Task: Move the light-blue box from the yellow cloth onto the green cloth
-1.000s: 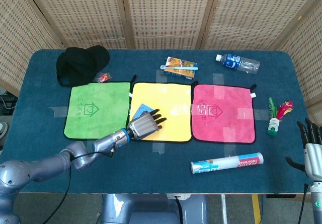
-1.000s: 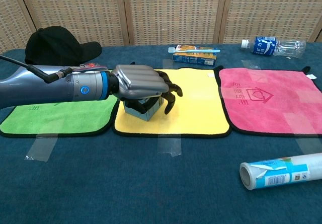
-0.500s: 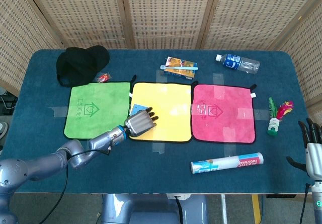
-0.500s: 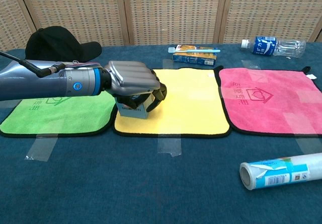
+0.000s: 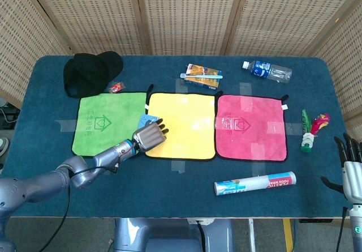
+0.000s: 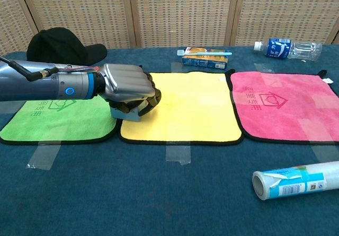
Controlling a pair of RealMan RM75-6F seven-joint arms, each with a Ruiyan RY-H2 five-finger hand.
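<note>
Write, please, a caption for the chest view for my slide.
Left hand holds the light-blue box at the yellow cloth's left edge, beside the green cloth.

Left hand (image 5: 148, 137) around light-blue box (image 5: 148, 119) at yellow cloth (image 5: 184, 124) edge.

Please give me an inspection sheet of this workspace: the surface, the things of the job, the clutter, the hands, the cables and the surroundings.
Surface: dark blue felt-covered table, with tape strips holding the cloths.
Job's things: small light-blue box at the left edge of the square yellow cloth, under the left hand; square green cloth beside it, bare.
Clutter: square pink cloth, black cap, orange carton, plastic water bottle, plastic wrap roll, colourful small toy, small red item.
Hands: left hand grips the box from above; right hand at the table's right edge, holds nothing, fingers apart.
Cables: black cable along the left arm.
Surroundings: woven wicker screens behind.
</note>
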